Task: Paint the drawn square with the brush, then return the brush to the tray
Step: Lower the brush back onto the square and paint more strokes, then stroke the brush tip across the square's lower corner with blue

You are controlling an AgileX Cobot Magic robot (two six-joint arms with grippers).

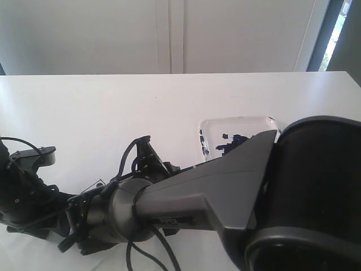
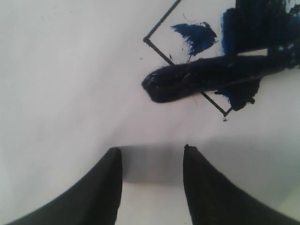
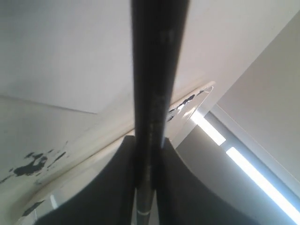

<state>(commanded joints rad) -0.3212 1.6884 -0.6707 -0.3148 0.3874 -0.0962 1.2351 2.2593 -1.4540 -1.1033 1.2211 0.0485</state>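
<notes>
In the left wrist view the drawn square [image 2: 199,37] shows as a thin black outline on white paper, with dark blue smears inside. The brush [image 2: 183,82] lies with its paint-coated tip across the square's near edge. Its black handle [image 3: 157,70] runs between the fingers of my right gripper [image 3: 149,145], which is shut on it. My left gripper [image 2: 151,151] hovers open over bare paper just short of the square, holding nothing. The white tray [image 1: 237,131], with dark paint blobs, sits mid-table, partly behind my right arm.
My bulky right arm [image 1: 225,192] crosses the foreground from lower right to lower left and hides much of the paper. The left arm [image 1: 22,192] sits at the left edge with black cables. The tray's chipped rim [image 3: 187,101] shows in the right wrist view.
</notes>
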